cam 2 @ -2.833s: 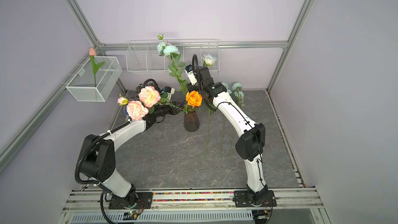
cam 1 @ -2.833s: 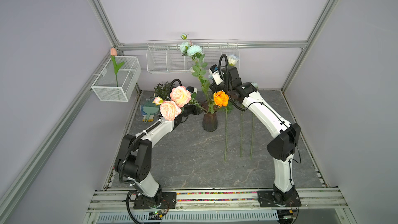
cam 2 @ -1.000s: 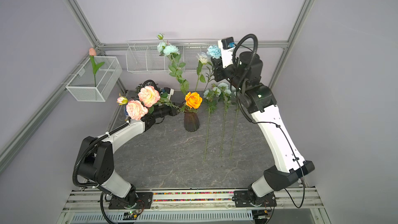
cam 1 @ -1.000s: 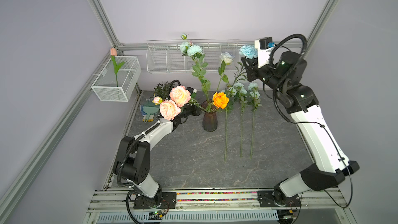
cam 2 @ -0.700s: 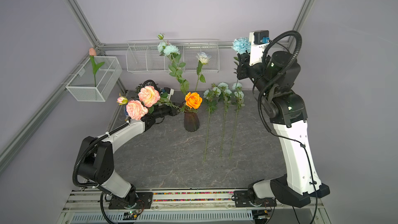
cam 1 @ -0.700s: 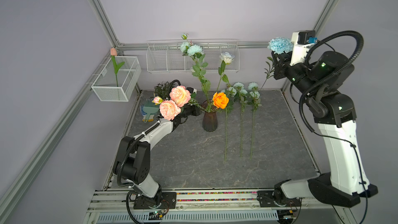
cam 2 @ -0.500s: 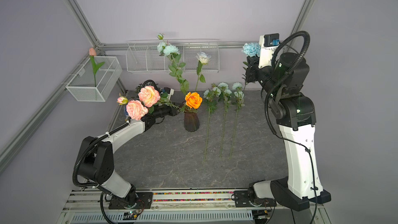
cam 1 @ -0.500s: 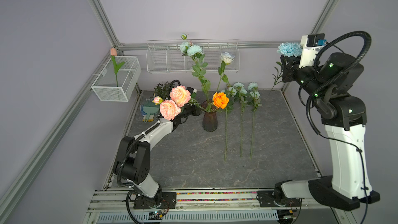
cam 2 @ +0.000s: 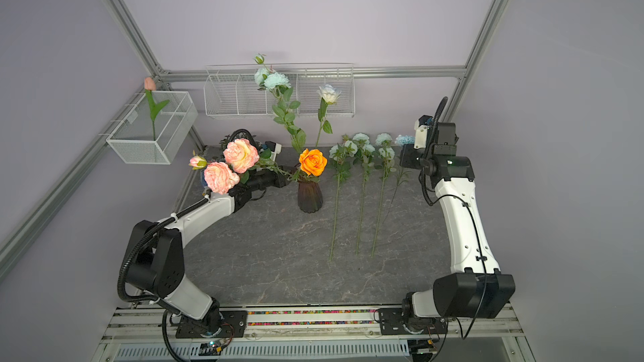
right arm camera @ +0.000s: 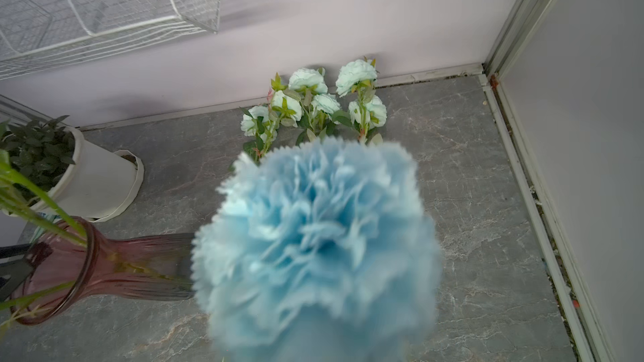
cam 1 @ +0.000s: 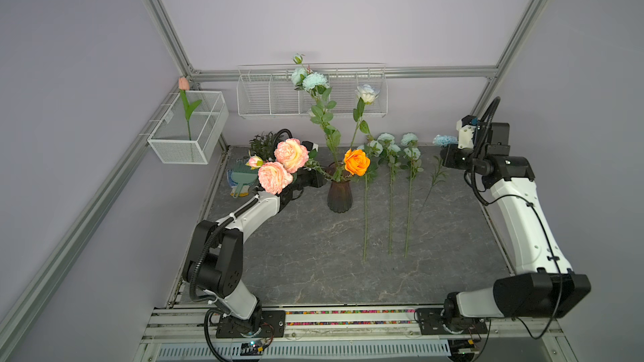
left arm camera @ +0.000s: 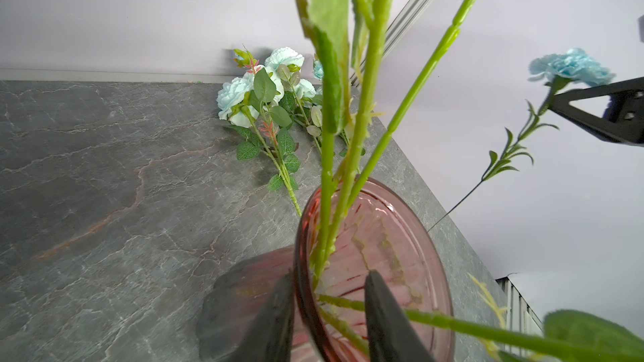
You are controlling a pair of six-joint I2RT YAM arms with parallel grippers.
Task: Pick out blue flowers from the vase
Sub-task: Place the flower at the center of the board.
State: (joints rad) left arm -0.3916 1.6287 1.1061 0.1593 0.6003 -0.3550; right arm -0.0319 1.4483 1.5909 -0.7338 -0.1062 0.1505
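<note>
Left pincer (left arm camera: pixel 331 275) nips ribbed glass vase (cam 1: pixel 339 198); right pincer (cam 1: pixel 443 155), frilly blue flower (cam 1: pixel 444 140).

This is a robot lab cell, folks: plain lilac panels (cam 1: pixel 348 12) in aluminium framing (cam 1: pixel 158 19) wall in the grey stone-look worktop (cam 1: pixel 313 266), and 2 white arms (cam 1: pixel 258 208) sit bolted to a rail (cam 1: pixel 348 316) along the worktop's front edge.

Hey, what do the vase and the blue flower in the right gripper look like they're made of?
The vase: likely glass, glossy, tinted purple-brown; stems show through its ribbed wall. The blue flower: seemingly fabric, matte, with frayed, zigzag-cut petal edges; its leaves look like plastic and its bare lower stem like thin dark wire.
</note>
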